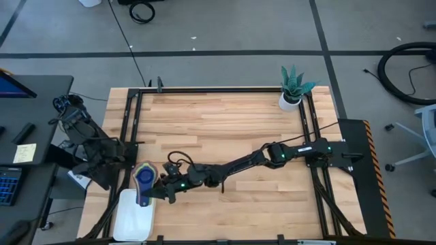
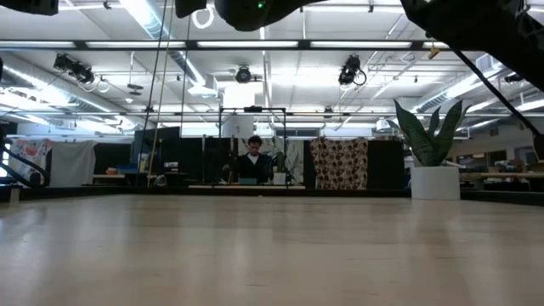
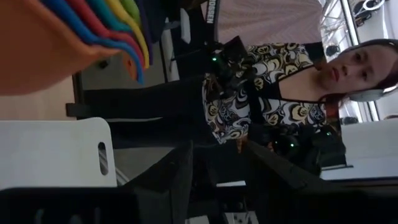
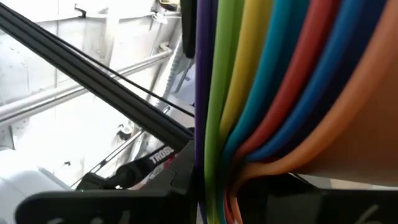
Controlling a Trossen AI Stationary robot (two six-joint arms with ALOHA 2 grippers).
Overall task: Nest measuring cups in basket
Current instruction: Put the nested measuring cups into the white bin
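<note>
High above the far end of the basket [image 1: 133, 216], at the table's near-left corner, the nested measuring cups [image 1: 144, 179] hang in the right gripper [image 1: 158, 190], whose fingers pinch the stacked handles; in the right wrist view those handles [image 4: 273, 106] run as pressed bands of purple, green, yellow, teal, red, blue and orange. The right arm stretches across the wooden table [image 1: 225, 122] from the side opposite the basket. The left gripper [image 3: 214, 168] waits just off the table edge beside the basket, its fingers [image 3: 165, 183] spread apart with nothing between them. A potted plant [image 1: 293, 87] stands at the corner diagonally opposite the basket. A person [image 3: 267, 87] stands beyond the basket.
</note>
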